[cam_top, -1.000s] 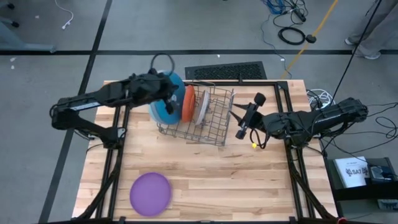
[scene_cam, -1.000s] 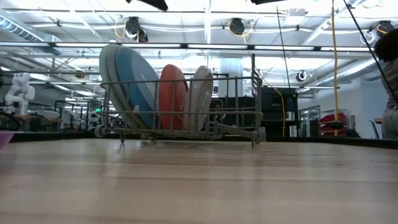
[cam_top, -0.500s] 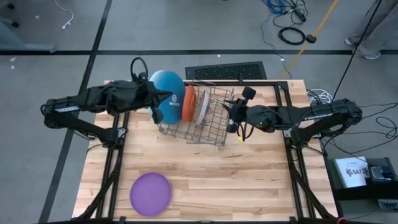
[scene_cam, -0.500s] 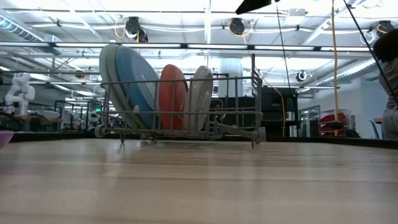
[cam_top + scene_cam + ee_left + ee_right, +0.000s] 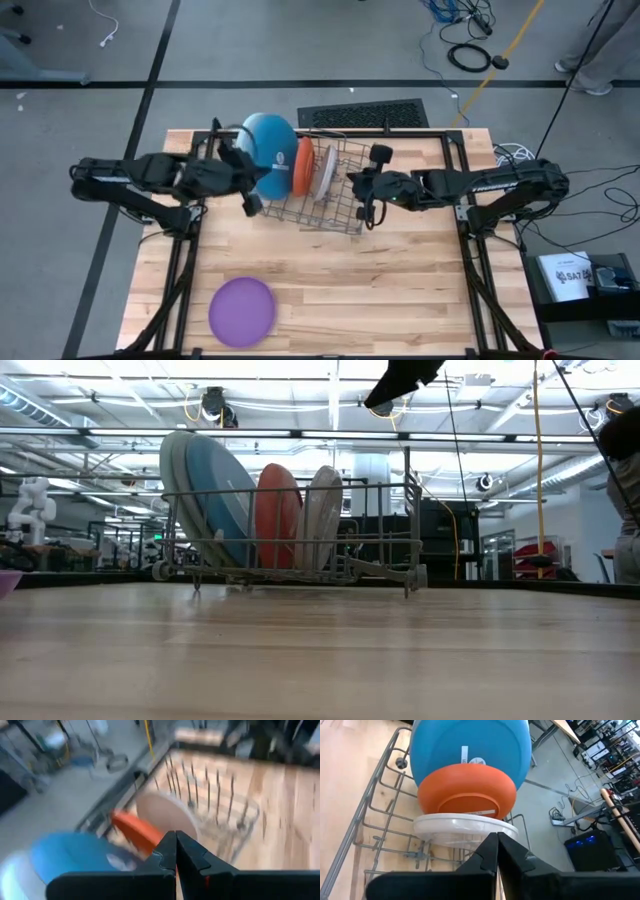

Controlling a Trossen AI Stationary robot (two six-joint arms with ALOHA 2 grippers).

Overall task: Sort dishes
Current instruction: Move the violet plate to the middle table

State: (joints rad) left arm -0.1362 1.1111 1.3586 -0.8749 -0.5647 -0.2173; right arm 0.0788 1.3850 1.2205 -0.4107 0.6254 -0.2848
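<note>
The right gripper (image 5: 366,190), fingers closed and empty, is being held over the grey wire dish rack (image 5: 340,185); the upright off-white round plastic plate (image 5: 465,829) risks being knocked. The left gripper (image 5: 248,190), likewise closed and empty, is being moved quickly past the rack.

We see two dark, near-black arms w/ chunky jointed segments; the left arm (image 5: 150,175) carries a black cable loop. Each wrist cam shows two dark, tapered fingers (image 5: 485,855), w/ a red mark on the left pair (image 5: 206,881).
</note>
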